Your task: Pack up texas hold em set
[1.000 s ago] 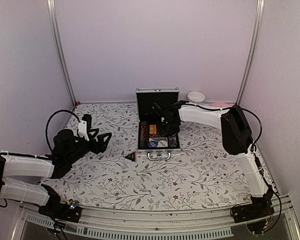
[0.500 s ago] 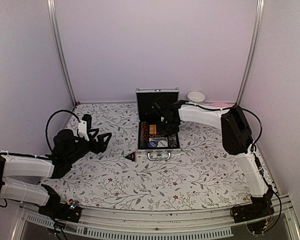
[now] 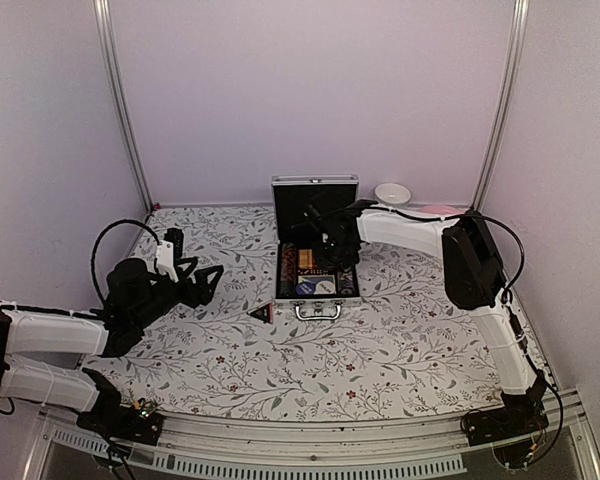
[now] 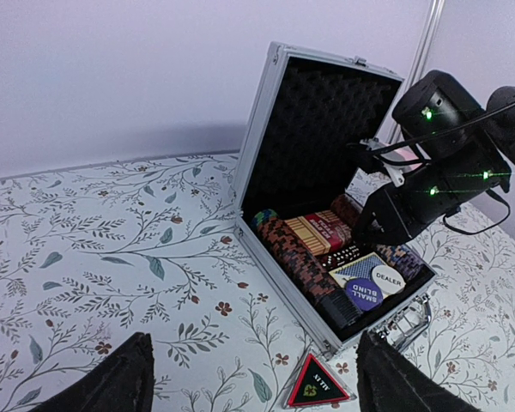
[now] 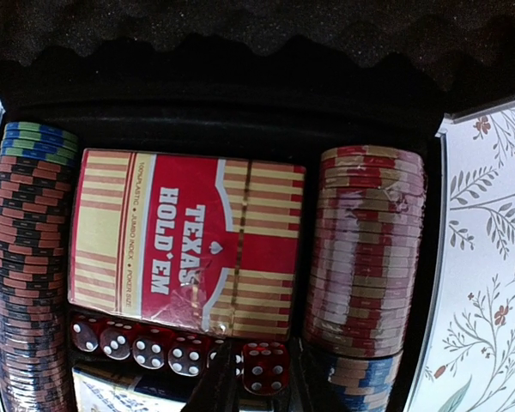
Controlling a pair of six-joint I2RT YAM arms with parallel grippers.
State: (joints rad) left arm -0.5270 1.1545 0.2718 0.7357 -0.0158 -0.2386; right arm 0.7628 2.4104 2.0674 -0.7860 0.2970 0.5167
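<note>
The silver case (image 3: 316, 181) stands open mid-table, lid upright, its tray (image 4: 283, 275) holding chip rows (image 5: 26, 283) (image 5: 369, 249), the tan-red card pack (image 5: 184, 249) and a row of red dice (image 5: 137, 343). My right gripper (image 3: 325, 262) reaches down into the tray. In the right wrist view its fingertips (image 5: 253, 386) flank the rightmost die (image 5: 264, 365) closely; contact is unclear. The black triangular piece (image 3: 261, 314) (image 4: 318, 390) lies on the cloth left of the case's front corner. My left gripper (image 3: 205, 280) (image 4: 257, 382) hovers open left of it, holding nothing.
A white bowl (image 3: 392, 192) and a pink plate (image 3: 440, 209) sit at the back right. The case's metal handle (image 3: 317, 310) sticks out toward me. Round DEALER (image 4: 388, 276) and SMALL BLIND (image 4: 360, 292) buttons lie in the tray's front. Frame posts and walls bound the flowered cloth.
The right gripper has opened slightly inside the case. The left arm and the triangular piece have not moved.
</note>
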